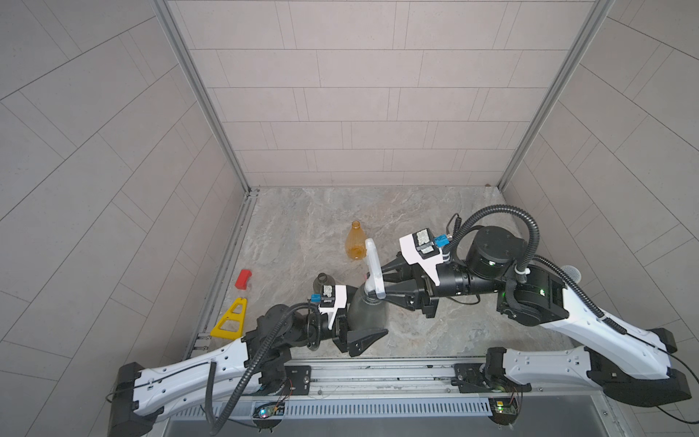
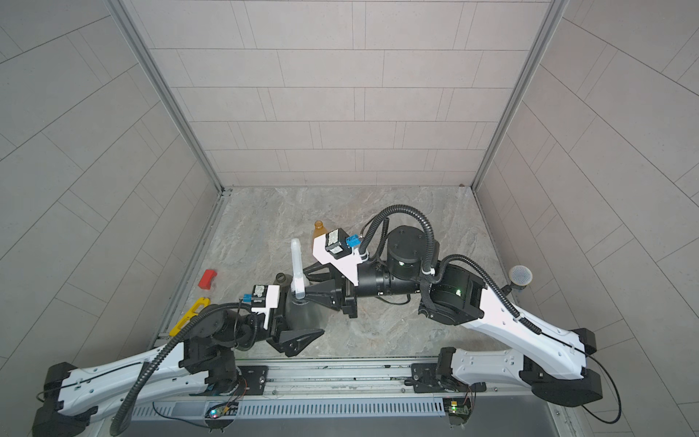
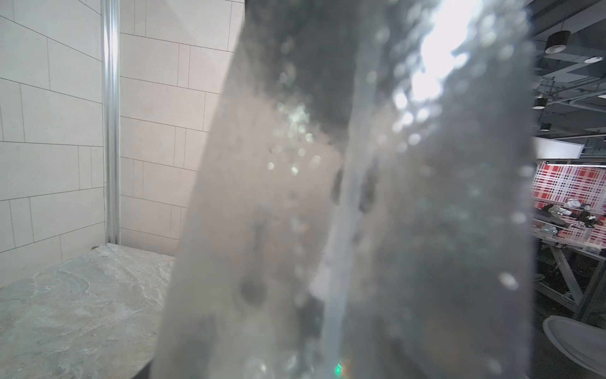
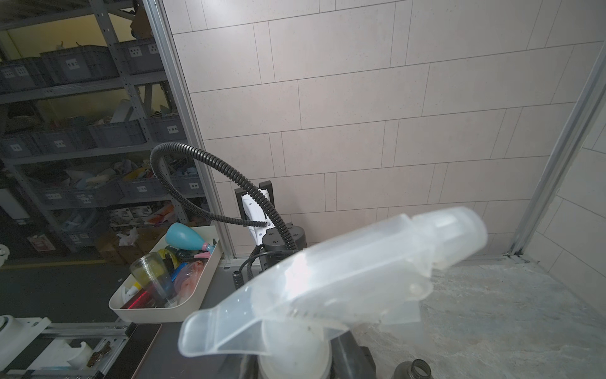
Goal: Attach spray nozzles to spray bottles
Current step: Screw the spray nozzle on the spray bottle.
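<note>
Two claws meet at one smoky grey bottle point(image 1: 372, 310), roughly upright near the front of the worktop point(image 1: 435, 212): the left claw point(image 1: 365, 321) clasps its wide body, and the right claw point(image 1: 384, 284) faces it from the right at neck height, jaws narrow either side of the collar of the white nozzle point(image 1: 372, 261); whether they pinch it I cannot tell. Its head runs toward the back wall point(image 1: 378, 113), across that claw's reach. Neck threads are hidden, and the left claw's far finger sits behind the bottle
</note>
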`<state>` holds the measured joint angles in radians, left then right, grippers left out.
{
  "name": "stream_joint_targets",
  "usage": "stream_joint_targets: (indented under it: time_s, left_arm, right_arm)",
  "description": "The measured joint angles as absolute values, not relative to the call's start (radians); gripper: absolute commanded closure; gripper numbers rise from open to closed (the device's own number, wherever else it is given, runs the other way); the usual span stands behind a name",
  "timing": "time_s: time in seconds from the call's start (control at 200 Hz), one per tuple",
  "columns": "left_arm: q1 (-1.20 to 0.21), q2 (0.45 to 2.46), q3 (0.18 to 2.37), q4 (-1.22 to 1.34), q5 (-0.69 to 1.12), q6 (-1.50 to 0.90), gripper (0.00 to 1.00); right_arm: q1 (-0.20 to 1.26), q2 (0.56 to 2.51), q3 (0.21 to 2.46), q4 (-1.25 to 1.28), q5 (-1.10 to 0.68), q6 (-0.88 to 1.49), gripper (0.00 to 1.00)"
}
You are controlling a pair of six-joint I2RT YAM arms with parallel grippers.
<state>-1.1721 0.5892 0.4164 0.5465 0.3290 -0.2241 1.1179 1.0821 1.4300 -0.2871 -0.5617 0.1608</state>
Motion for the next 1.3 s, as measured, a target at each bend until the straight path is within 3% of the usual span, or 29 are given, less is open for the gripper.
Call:
stream_joint_targets:
  time_s: [0.28, 0.66, 0.785, 0.961, 1.301]
  left_arm:
    - [-1.172, 0.577, 0.417, 0.508, 0.261, -0.183, 1.0]
    - [-1.177, 0.586, 0.439, 0.472, 0.142, -0.097, 1.0]
    - [-1.172, 0.59, 0.439, 0.459, 0.1, -0.102, 1.0]
    - [-1.172, 0.585, 0.44, 0.443, 0.084, -0.106, 1.0]
    - [-1.172, 0.563, 0.44, 0.467, 0.091, -0.129, 1.0]
  right_arm:
    - [1.195, 1.044, 1.359, -0.236, -0.371, 0.159, 0.71]
    - [1.546, 1.142, 1.424, -0.259, 0.453, 0.243, 0.7]
    - [1.573, 1.183, 1.438, -0.251, 0.615, 0.274, 0.59]
    - [1.579, 1.171, 1.419, -0.256, 0.619, 0.223, 0.4]
    - [1.588, 0.91, 1.351, -0.392, 0.306, 0.133, 0.32]
